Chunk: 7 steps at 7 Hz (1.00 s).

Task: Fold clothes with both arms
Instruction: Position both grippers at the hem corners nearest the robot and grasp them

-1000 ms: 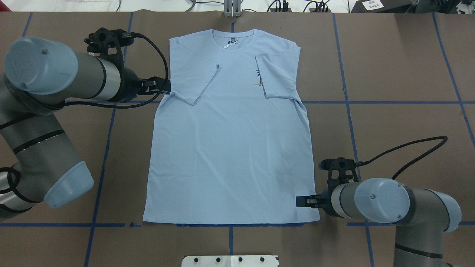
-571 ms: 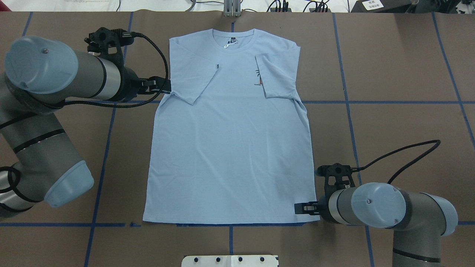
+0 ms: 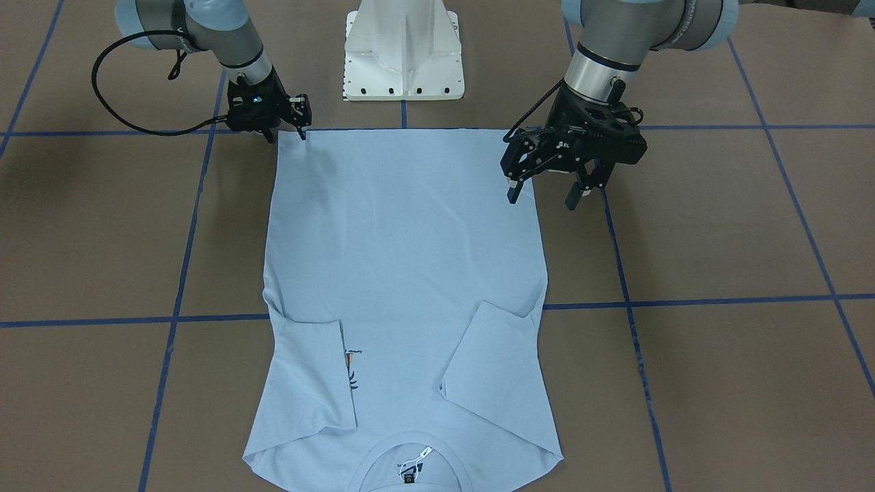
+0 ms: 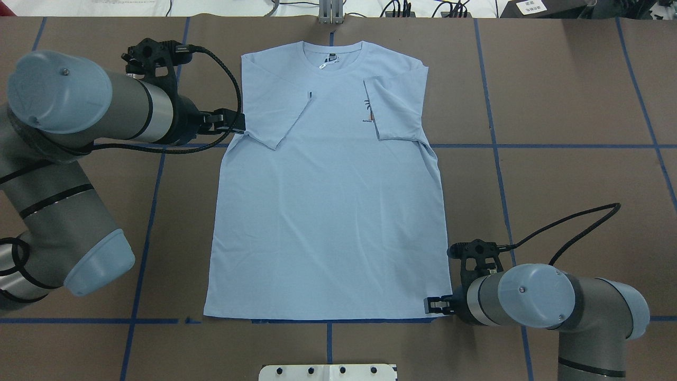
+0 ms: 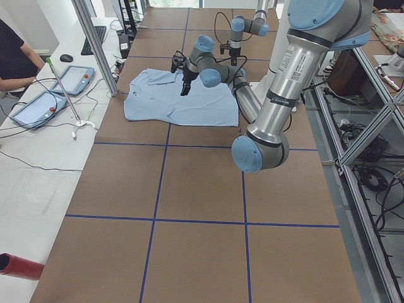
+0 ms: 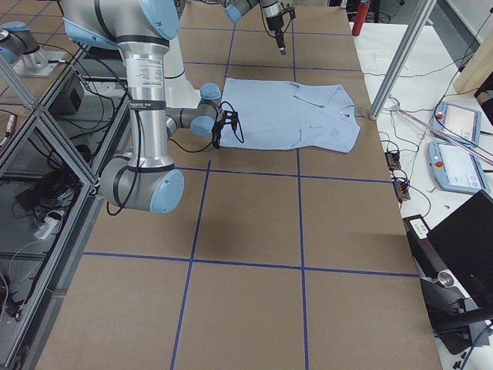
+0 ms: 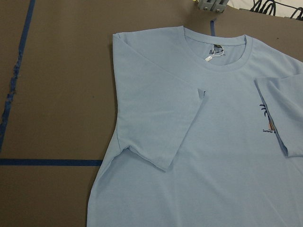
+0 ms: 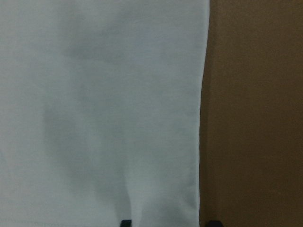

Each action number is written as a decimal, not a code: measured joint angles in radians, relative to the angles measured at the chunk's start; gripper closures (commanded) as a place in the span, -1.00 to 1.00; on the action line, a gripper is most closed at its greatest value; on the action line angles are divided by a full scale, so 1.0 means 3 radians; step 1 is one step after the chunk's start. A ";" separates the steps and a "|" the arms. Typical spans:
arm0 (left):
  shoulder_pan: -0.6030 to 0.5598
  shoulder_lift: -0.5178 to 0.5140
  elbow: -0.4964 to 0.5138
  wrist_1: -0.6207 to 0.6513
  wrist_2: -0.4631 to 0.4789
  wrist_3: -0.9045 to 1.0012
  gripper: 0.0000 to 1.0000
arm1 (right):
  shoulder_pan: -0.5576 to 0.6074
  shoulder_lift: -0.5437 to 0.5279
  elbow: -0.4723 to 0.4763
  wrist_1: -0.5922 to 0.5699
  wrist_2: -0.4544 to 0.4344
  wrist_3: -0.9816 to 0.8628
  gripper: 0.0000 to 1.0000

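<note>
The light blue shirt point(image 4: 328, 211) lies flat and front up in the middle of the brown table point(image 4: 555, 95). Its collar point(image 4: 333, 55) is on the side far from the robot and its hem point(image 4: 328, 316) is on the near side. Both sleeves point(image 4: 277, 114) are folded inward onto the chest. The right sleeve point(image 4: 396, 108) covers part of the small palm print point(image 4: 367, 111), and a white tag point(image 4: 323, 65) shows inside the collar. The fabric is smooth, with only faint creases. The left gripper point(image 3: 541, 199) hangs raised off the table by the shirt's left edge, with its jaws spread wide and nothing between them. The right gripper point(image 3: 286, 133) sits low at the right hem corner with its jaws apart, straddling the side edge. One fingertip point(image 8: 125, 224) is over the cloth and the other over bare table, and it grasps nothing.
</note>
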 measured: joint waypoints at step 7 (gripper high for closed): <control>0.0009 0.0074 0.0004 0.0003 -0.0050 -0.0052 -1.00 | 0.0023 -0.0007 0.0035 0.0010 0.0018 0.0022 1.00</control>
